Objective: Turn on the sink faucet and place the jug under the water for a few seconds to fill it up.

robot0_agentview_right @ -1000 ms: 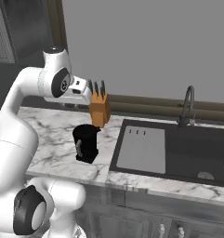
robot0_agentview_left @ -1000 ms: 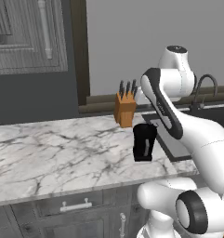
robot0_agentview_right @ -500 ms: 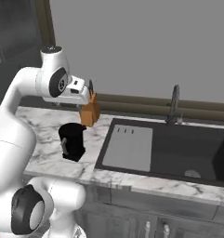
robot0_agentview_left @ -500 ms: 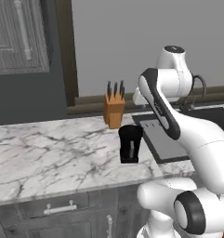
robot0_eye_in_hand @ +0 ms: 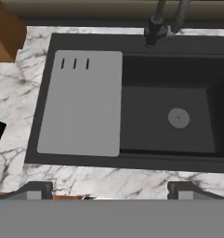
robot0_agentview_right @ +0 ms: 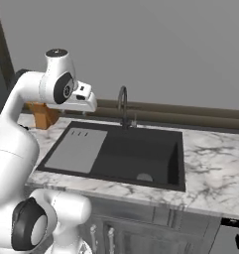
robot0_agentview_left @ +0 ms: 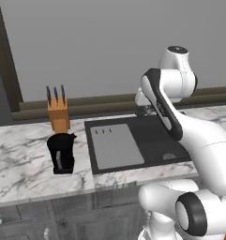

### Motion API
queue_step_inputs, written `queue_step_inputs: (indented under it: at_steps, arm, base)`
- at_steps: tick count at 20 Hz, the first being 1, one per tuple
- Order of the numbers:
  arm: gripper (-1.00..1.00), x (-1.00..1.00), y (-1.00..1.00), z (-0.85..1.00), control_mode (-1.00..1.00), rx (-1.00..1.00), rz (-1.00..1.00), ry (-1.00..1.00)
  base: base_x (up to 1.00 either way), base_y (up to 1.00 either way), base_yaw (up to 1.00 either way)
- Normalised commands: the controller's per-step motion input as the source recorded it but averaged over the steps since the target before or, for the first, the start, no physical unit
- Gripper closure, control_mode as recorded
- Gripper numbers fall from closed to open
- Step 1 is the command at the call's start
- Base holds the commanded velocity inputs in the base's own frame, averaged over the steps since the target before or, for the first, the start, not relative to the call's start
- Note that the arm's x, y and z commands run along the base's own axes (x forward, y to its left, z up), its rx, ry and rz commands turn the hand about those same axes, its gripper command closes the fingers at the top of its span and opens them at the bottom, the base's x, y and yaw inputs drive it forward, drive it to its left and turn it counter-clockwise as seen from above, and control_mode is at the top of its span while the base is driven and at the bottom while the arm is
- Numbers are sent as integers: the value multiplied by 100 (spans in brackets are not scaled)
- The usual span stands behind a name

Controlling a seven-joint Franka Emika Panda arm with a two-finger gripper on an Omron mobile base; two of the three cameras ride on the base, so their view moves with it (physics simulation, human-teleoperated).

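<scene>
We hold our claw (robot0_eye_in_hand: 106, 188) spread and empty high over the sink (robot0_eye_in_hand: 169, 111), likely to reach the sink faucet (robot0_agentview_right: 123, 105) first, while the jug (robot0_agentview_left: 61, 152) waits on the table (robot0_agentview_left: 20, 164) just in front of the knife block (robot0_agentview_left: 58, 115).

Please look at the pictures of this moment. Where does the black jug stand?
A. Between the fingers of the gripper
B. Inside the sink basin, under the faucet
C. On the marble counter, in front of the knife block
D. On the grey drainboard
C. In the left base view the jug stands on the marble counter, just in front of the knife block and apart from the sink.
</scene>
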Motion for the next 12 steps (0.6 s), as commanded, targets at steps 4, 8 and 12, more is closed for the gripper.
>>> queue_step_inputs:
  at_steps: [4, 8, 12]
  arm:
    - [-100, 0, 0, 0, 100, 0, 0, 0]
    - [-100, 0, 0, 0, 100, 0, 0, 0]
    - [-100, 0, 0, 0, 100, 0, 0, 0]
  base:
    - [0, -83, 0]
    - [0, -45, 0]
    - [0, -9, 0]
